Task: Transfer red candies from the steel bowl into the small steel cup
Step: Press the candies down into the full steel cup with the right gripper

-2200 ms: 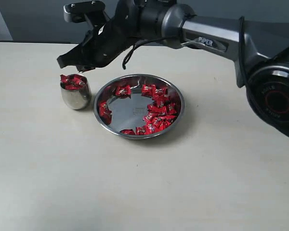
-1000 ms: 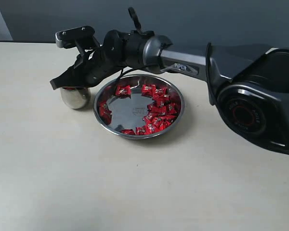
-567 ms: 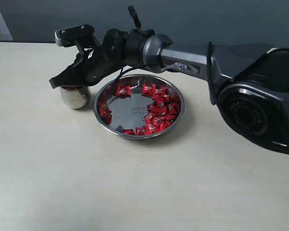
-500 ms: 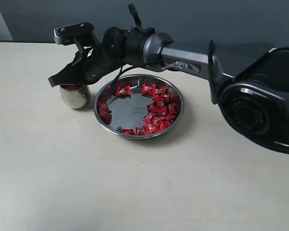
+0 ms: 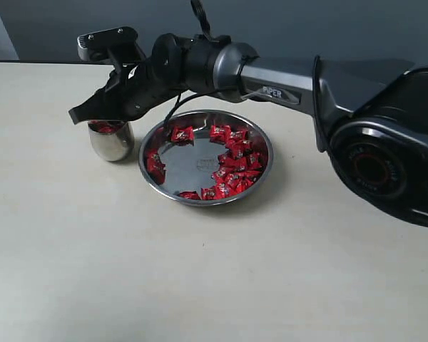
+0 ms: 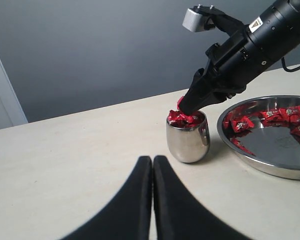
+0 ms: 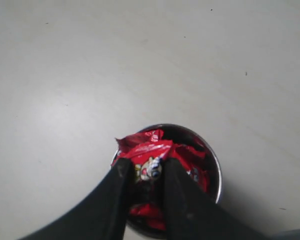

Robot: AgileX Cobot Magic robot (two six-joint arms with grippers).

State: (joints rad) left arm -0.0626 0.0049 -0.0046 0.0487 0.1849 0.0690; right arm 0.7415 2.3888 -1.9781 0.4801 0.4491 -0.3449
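Left gripper [image 6: 152,160]: its two black fingers are pressing flat against each other with nothing between them. It is held well above the table [image 5: 200,285] and pointing toward the cup. The exterior view is not showing it.

Right gripper [image 5: 78,114]: it is hovering at the upper left of the exterior frame, directly above the cup's mouth, with its tips slanting down toward the left. Its wrist view is showing the jaws pinching one red candy [image 7: 151,170] between their tips, just over the heap in the cup.

Small steel cup [image 5: 110,142]: it is standing upright at the left of the frame, just beside the bowl's left rim, with a slim gap showing between them. Red wrappers are filling it up to the brim.

Steel bowl [image 5: 185,169]: it is sitting a little left of and above the frame's centre, with its bare flat bottom showing in the middle and toward the left.

Red candies [image 5: 235,167]: most are crowding the right half of the bowl. A few are lying along its left, upper and lower rim, and the others are piling up in the cup.

Right arm [image 5: 271,78]: it is stretching from its bulky base at the right edge across the upper frame, passing over the bowl's far rim and ending above the cup.
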